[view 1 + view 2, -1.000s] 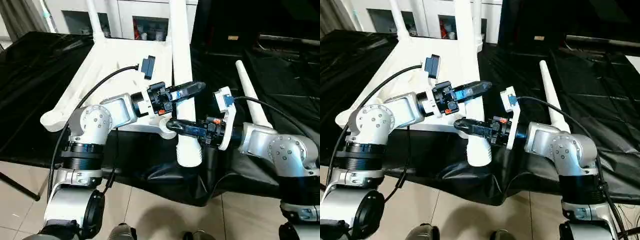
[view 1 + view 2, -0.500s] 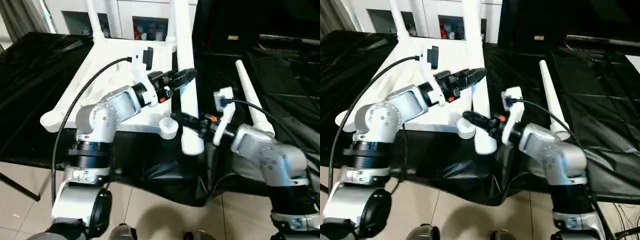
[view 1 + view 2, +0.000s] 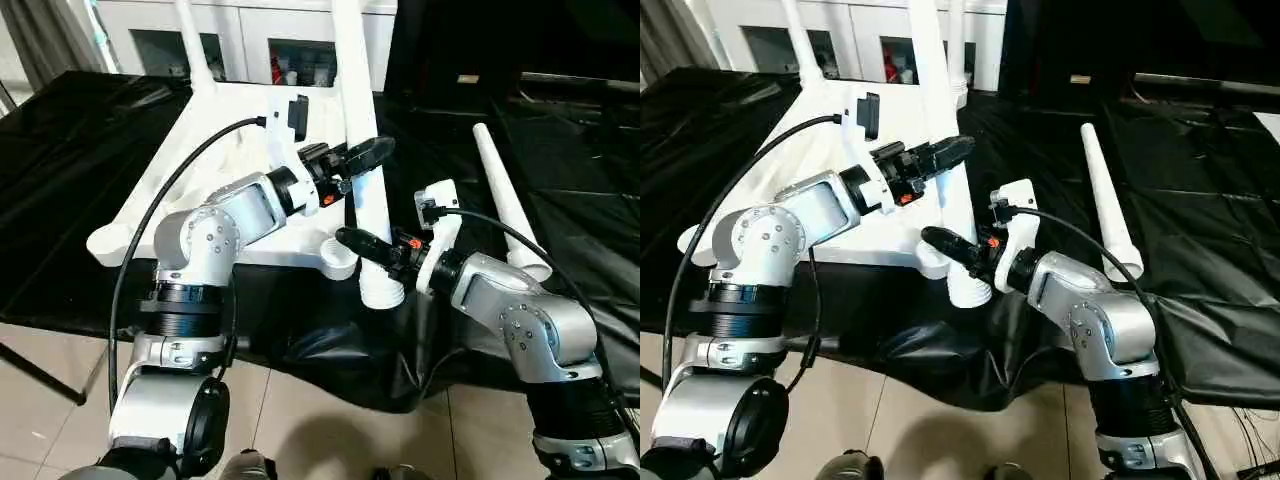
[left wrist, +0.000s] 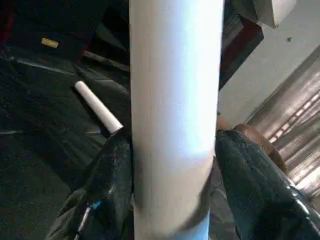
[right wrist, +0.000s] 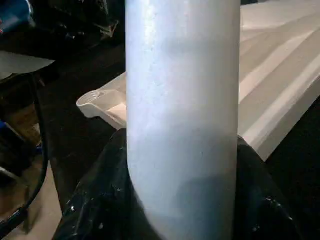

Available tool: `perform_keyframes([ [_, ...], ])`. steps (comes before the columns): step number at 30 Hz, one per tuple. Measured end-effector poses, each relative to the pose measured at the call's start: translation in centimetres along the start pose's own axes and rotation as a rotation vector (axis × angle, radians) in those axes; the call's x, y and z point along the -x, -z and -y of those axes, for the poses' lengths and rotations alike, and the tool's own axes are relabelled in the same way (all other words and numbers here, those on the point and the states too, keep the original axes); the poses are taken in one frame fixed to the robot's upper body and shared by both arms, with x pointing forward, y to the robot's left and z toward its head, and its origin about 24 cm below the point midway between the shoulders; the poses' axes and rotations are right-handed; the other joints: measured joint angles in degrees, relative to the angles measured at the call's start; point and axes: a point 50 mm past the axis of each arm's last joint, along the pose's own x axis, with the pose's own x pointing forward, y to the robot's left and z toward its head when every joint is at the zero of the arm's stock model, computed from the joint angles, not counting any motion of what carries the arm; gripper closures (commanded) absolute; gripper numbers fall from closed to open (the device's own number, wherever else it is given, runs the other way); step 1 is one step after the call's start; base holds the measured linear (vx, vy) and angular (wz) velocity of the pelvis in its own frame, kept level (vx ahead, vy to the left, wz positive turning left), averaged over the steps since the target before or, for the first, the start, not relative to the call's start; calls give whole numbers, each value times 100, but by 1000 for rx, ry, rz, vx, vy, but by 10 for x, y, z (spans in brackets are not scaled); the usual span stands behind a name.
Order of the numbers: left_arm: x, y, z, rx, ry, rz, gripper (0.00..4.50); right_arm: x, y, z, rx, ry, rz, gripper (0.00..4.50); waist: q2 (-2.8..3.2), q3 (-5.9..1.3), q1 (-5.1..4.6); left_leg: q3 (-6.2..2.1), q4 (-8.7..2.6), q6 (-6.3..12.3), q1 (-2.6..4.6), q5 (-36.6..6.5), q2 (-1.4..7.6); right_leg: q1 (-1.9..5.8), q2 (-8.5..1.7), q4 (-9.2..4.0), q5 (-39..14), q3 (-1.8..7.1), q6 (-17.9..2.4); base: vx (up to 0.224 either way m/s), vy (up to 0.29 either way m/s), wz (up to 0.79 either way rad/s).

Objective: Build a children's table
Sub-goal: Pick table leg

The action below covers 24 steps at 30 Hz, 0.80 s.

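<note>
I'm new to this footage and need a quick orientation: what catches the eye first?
A long white leg stands upright near the middle, clamped between the left gripper higher up and the right gripper near its wide lower end. That end hangs beside the upturned tabletop's near corner socket. Another leg lies on the black sheet.

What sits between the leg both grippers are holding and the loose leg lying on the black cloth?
In the left eye view, the right gripper and its wrist camera, then bare black cloth, separate the held leg from the loose leg.
</note>
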Motion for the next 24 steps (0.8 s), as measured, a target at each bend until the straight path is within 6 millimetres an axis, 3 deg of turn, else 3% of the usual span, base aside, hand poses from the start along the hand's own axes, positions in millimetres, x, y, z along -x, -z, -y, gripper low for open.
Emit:
perform_keyframes([
  [4,1,-1,1,-7,6,2,258,-1,-1,0,16,1,7,262,2,-6,-3,0,0,0,0,0,0,0,0,0,2,0,4,0,0,0],
  [18,2,-1,2,-26,23,20,270,0,-2,0,54,-4,20,262,2,-14,-1,0,2,1,-1,1,0,0,0,0,4,0,5,0,0,0],
  [20,3,-2,2,-28,28,20,270,0,-2,0,52,-7,24,206,2,-14,-1,0,2,1,-1,1,0,0,0,0,4,0,5,0,0,0],
  [23,4,-1,3,-32,61,8,270,0,-4,-2,23,-41,50,186,5,-16,-3,0,2,1,0,1,0,0,0,0,4,0,5,0,0,0],
  [24,3,0,4,-38,78,-6,270,2,-5,-2,18,-59,42,158,4,-17,-2,0,3,1,-1,1,0,0,0,-1,4,1,5,0,0,0],
])
